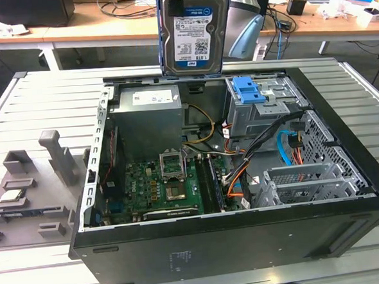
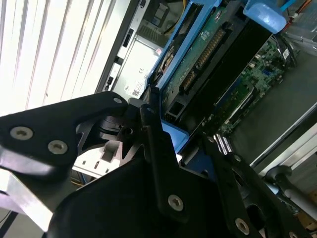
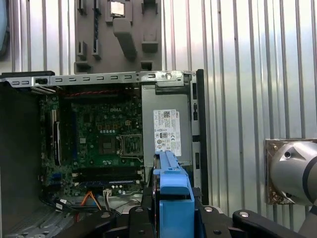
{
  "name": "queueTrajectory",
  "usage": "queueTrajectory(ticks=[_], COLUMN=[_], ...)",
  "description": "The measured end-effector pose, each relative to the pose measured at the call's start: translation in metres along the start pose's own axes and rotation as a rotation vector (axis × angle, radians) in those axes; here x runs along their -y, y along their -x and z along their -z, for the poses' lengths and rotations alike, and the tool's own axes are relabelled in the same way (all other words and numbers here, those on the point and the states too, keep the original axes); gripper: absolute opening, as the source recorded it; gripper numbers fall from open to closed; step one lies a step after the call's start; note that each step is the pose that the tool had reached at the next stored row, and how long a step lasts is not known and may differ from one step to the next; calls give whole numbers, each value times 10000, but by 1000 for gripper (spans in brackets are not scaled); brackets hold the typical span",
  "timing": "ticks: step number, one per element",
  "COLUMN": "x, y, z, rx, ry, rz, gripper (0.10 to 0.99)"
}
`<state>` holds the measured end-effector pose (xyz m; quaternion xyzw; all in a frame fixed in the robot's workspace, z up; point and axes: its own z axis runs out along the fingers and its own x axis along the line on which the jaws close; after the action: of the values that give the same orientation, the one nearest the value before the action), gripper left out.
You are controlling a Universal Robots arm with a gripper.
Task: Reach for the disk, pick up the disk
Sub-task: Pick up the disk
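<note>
The disk (image 1: 194, 29), a silver drive with a white-and-blue label and blue side rails, hangs upright above the back wall of the open computer case (image 1: 234, 242) in the exterior view. My gripper (image 3: 173, 210) is shut on it, its black fingers (image 3: 143, 213) clamping the blue rail (image 3: 173, 191) from both sides. In the second wrist view the disk (image 2: 208, 54) shows edge-on with its green circuit-board side, held between the gripper (image 2: 183, 146) fingers. The disk touches nothing inside the case.
Below the disk lie the power supply (image 1: 146, 119), the motherboard (image 1: 160, 185) and a drive cage carrying a bare blue bracket (image 1: 247, 90). At the exterior view's left, a grey fixture (image 1: 31, 190) on the slatted table (image 1: 32, 93) holds a small silver chip (image 1: 9, 196). Cluttered desks stand behind.
</note>
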<state>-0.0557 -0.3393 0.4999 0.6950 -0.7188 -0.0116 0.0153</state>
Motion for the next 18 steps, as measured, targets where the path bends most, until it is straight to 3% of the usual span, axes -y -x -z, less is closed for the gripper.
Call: queueTrajectory(ticks=[18], x=[24], y=[-331], z=[-1], rx=[0], ry=[0], rz=[0], gripper=[369])
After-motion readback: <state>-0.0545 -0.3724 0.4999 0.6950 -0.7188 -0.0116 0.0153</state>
